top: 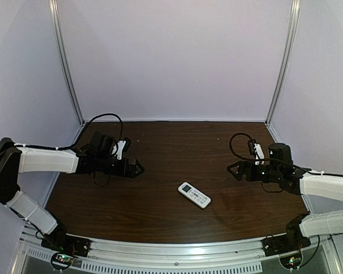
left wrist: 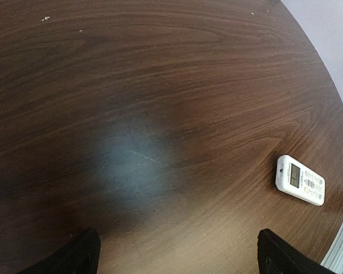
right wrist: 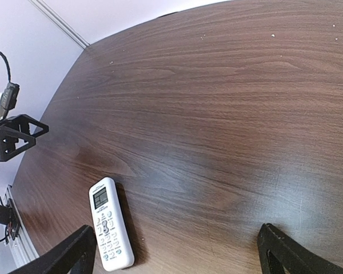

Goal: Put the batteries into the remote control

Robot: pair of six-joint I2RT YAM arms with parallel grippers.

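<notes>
Two grippers hang above a dark wooden table (top: 160, 142), both with jaws spread wide and holding nothing. The left gripper (top: 142, 168) points toward the middle of the table from the left side. In its wrist view its two black fingertips (left wrist: 80, 256) sit at the bottom corners, with wood grain and a pale sheen of reflected light between them. The right gripper (top: 230, 169) faces it from the right side, well apart.

The remote control (top: 194, 195) lies flat on the table at a slant, with its buttons and small display facing up. It sits between the two grippers, nearer the front edge and a little closer to the right one, and it touches neither. Wood grain fills the stretch from each gripper to it.

Black cables (top: 103, 115) loop up behind each wrist. Metal frame posts (top: 66, 63) rise at the back corners against pale lilac walls (top: 177, 57). A ridged aluminium rail (top: 177, 251) runs along the near edge by the arm bases.
</notes>
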